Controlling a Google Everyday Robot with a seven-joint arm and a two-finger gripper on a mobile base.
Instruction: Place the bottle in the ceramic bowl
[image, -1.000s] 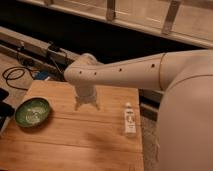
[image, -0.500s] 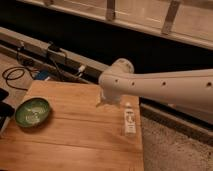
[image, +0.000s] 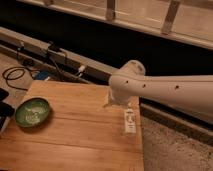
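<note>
Approach step: the gripper (image: 115, 102), spread and empty, hovers mid-frame by the lying bottle (image: 129, 121); next, pinch it, then cross left to the ceramic bowl (image: 32, 111).

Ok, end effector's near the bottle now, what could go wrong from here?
1. The bottle sits near the wooden table's right edge; a glancing touch from the end effector, just up-left of it, could push it off.
2. The wrist hides the bottle's far end, so alignment is hard to judge.
3. The ceramic bowl is at the far left: a long carry.
</note>
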